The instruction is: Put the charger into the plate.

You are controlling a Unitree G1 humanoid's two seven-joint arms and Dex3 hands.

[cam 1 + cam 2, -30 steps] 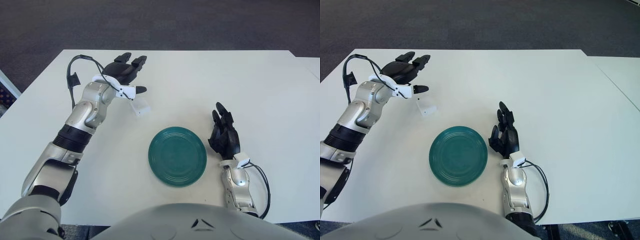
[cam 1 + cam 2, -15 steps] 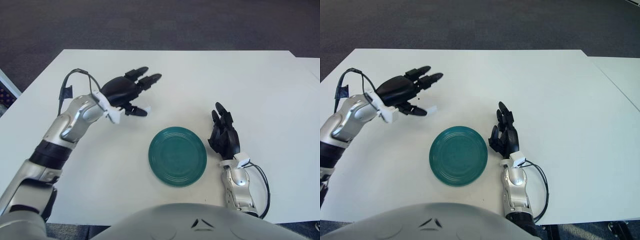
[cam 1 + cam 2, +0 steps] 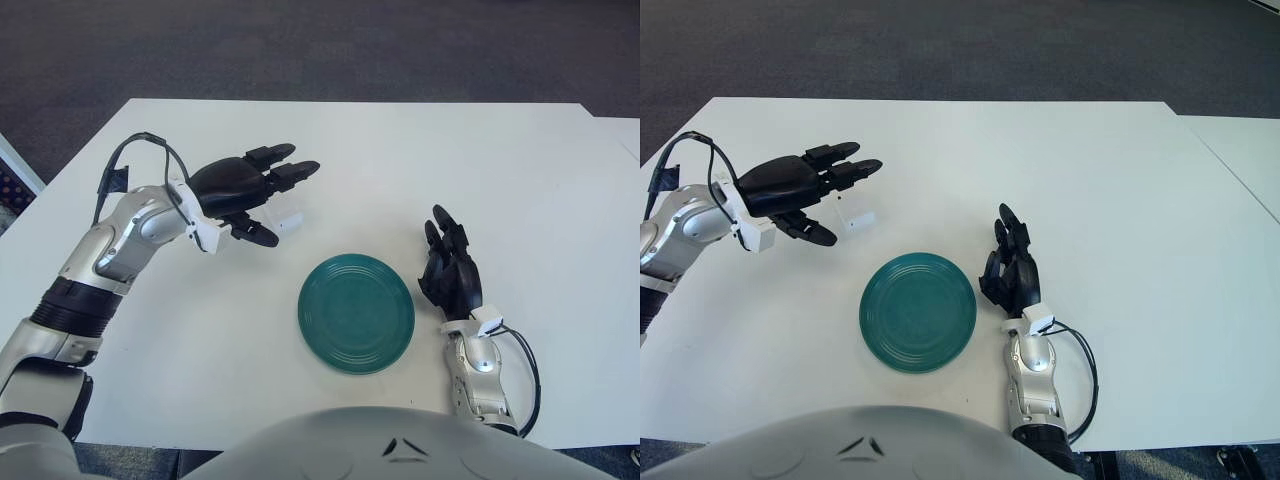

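Observation:
A small white charger lies on the white table, up and left of the round teal plate. My left hand hovers just left of the charger with its black fingers spread and nothing between them; its thumb reaches below the charger and the other fingers above it. The charger shows partly behind the fingers in the left eye view. My right hand shows to the right of the plate, fingers pointing away from me, holding nothing.
The white table ends at a dark carpet at the back. A second table edge shows at far right. A black cable loops off my left wrist.
My left hand has moved toward the charger and lowered a little. The charger, plate and right hand have not moved.

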